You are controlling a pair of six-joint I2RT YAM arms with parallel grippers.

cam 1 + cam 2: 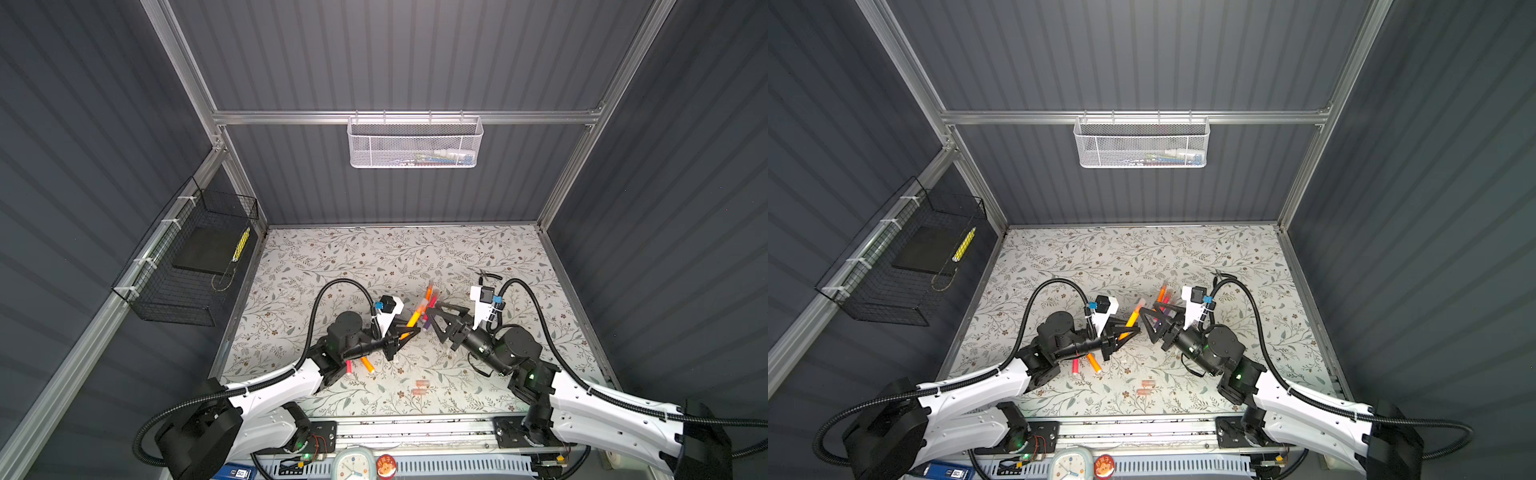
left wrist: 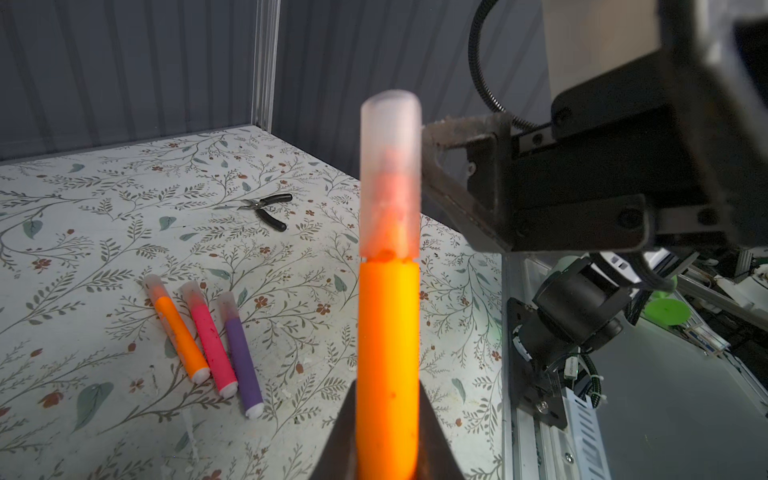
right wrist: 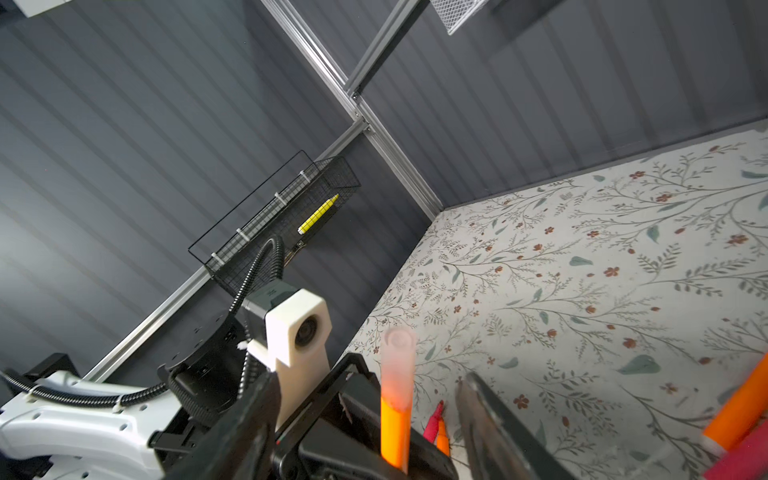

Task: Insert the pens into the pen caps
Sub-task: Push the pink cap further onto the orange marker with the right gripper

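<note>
Pens number six: one orange pen [image 2: 388, 353] clamped in the left pincer [image 1: 409, 329] above the bench [image 1: 332, 257] with its cap [image 2: 390, 174] on, three capped pens [image 2: 210, 340] lying together, two bare pens [image 1: 367, 365] by the left arm, plus two loose caps [image 1: 422, 383]; the right pincer [image 1: 430, 316], open just beside that cap, should move in and close on it to press it home.
</note>
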